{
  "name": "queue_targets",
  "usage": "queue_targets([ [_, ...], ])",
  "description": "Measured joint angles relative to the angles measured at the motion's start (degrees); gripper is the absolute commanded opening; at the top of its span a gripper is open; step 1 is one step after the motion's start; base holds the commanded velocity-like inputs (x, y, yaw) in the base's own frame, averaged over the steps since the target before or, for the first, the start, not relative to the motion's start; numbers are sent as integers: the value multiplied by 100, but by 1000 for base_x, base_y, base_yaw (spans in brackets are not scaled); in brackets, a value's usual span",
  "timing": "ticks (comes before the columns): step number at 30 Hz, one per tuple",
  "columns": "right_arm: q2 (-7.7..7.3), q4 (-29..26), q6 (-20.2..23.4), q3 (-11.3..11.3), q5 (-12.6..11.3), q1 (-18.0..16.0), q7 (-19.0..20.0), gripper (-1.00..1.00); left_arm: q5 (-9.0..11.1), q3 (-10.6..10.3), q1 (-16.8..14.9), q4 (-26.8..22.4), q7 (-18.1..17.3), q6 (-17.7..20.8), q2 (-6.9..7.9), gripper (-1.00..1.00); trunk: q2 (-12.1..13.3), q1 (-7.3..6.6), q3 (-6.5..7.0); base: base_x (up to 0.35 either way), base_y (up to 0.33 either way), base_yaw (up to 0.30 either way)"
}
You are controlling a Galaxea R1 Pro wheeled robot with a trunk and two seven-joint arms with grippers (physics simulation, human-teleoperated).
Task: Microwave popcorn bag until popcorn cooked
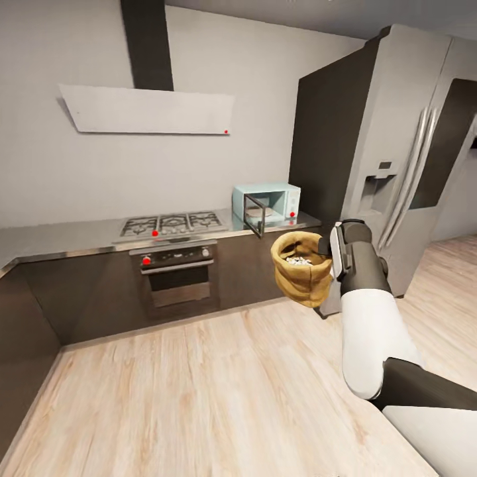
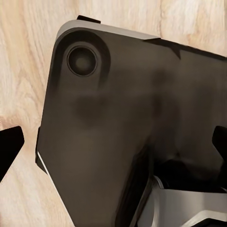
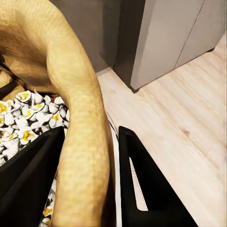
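The tan-brown popcorn bag [image 1: 301, 275] hangs in the air in front of the cabinets, below the countertop's right end, with my right gripper [image 1: 326, 252] shut on its rolled rim. In the right wrist view the rim [image 3: 87, 142] runs between the two dark fingers [image 3: 151, 189]. White and yellow popped popcorn [image 3: 23, 118] fills the bag and shows at its mouth [image 1: 299, 260]. The pale-blue microwave [image 1: 275, 199] stands on the grey countertop [image 1: 66, 235] with its dark door [image 1: 255, 218] swung open. My left gripper [image 2: 113, 144] hangs open over the robot's dark base.
A gas hob [image 1: 173, 223] and built-in oven [image 1: 177, 271] sit left of the microwave, under a white hood [image 1: 149, 109]. A tall grey fridge [image 1: 397, 152] stands right of the counter. Light wood floor [image 1: 199, 384] stretches between me and the cabinets.
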Motion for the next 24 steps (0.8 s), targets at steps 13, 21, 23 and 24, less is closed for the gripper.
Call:
queue_targets([
  [13,3,0,0,6,-2,0,0,-100,-29,-8,0,1,0,0,0,100,0,0,34,0,0,-247],
  [21,1,0,0,3,-2,0,0,-100,-29,-8,0,-2,0,0,0,100,0,0,55,0,0,-247],
  [23,0,0,0,0,-2,0,0,-100,-29,-8,0,-5,0,0,0,100,0,0,60,0,0,-247],
  [24,0,2,0,-1,-2,0,0,-100,-29,-8,0,-5,0,0,0,100,0,0,63,0,0,-247],
])
